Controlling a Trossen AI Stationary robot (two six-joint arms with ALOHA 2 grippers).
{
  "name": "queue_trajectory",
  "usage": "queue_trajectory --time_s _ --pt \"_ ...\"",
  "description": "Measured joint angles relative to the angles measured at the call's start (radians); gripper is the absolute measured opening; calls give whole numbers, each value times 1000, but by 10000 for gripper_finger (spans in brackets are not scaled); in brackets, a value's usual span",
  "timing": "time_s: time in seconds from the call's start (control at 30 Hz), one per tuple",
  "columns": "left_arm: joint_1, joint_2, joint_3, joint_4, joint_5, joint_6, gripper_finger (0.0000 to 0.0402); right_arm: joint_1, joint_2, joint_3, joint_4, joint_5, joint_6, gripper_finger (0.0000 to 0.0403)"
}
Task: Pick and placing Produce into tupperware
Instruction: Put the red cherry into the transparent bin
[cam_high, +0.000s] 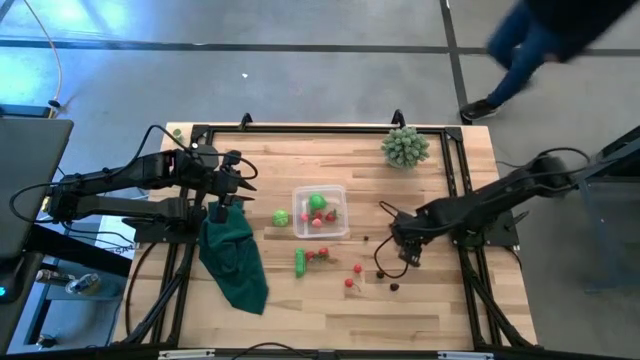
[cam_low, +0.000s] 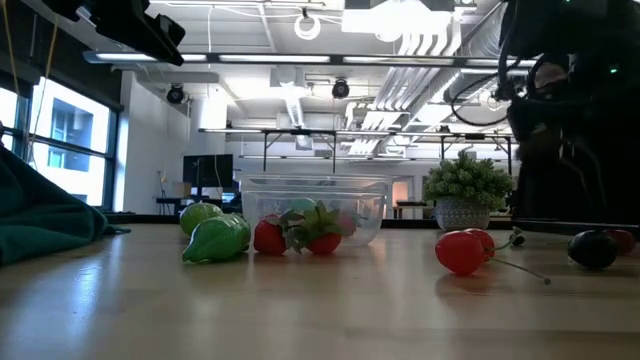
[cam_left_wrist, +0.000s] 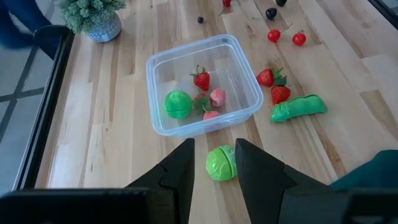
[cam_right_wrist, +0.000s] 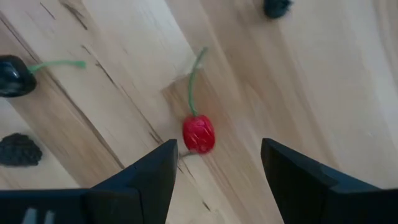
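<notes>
The right gripper (cam_right_wrist: 214, 163) stood about half open, jaws well apart and holding nothing, poised just above a small red cherry with a thin green stem (cam_right_wrist: 198, 132) lying on the pale wooden slat table (cam_high: 430, 310). Its fingers touched neither fruit nor table. Two dark berries (cam_right_wrist: 13, 76) lay beside it, and a third dark piece (cam_right_wrist: 277, 7) lay farther off.

The left gripper (cam_left_wrist: 214, 163) was also open, empty, raised over the table's left side beside a dark green crumpled cloth (cam_high: 234, 262). A round bright green vegetable (cam_left_wrist: 220, 163) lay on the table in line with the gap between its fingers, just outside the container.

The small clear square plastic tupperware (cam_left_wrist: 249, 74) sat at mid-table. It held one green ball (cam_left_wrist: 178, 104) and about three red or pink pieces, among them a strawberry (cam_left_wrist: 201, 79). Just beside it lay two more strawberries (cam_left_wrist: 266, 77) and one long green pepper (cam_left_wrist: 298, 107); two red cherries (cam_left_wrist: 273, 35) lay beyond.

One pale green spiky potted plant (cam_high: 405, 147) stood at the table's far edge.
</notes>
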Motion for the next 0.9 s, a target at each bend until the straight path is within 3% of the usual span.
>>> queue_trajectory --time_s 0.57,0.9 --pt "0 0 0 0 0 0 106 -3 128 1 77 -46 -53 223" --pt "0 0 0 0 0 0 106 -3 144 1 101 -54 -53 187"
